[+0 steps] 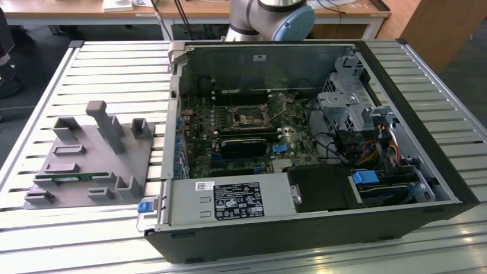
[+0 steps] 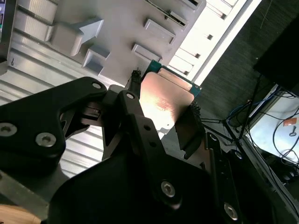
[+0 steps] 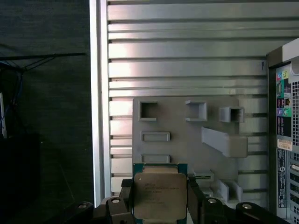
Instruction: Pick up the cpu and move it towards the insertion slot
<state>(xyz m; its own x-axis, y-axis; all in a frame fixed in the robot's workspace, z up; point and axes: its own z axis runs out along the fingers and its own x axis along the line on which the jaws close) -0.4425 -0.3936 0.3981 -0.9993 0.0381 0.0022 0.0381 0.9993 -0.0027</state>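
Observation:
The cpu (image 3: pixel 160 196) is a flat square chip with a silvery top and green rim, and it sits between the black fingers (image 3: pixel 195 203) of my gripper (image 3: pixel 160 205), which is shut on it. In the second wrist view the cpu (image 2: pixel 166 100) is clamped by its two opposite edges in the gripper (image 2: pixel 163 105), above the grey holder plate (image 2: pixel 117 28). The insertion slot (image 1: pixel 249 118) is a square socket with a shiny frame on the motherboard inside the open computer case, apart from the holder plate (image 1: pixel 91 154).
The open computer case (image 1: pixel 426 171) lies on a slatted metal table (image 1: pixel 114 63), with the grey holder plate on the exterior view's left. A narrow green strip (image 1: pixel 76 178) lies on that plate among raised grey blocks. The arm's base (image 1: pixel 270 17) stands behind the case.

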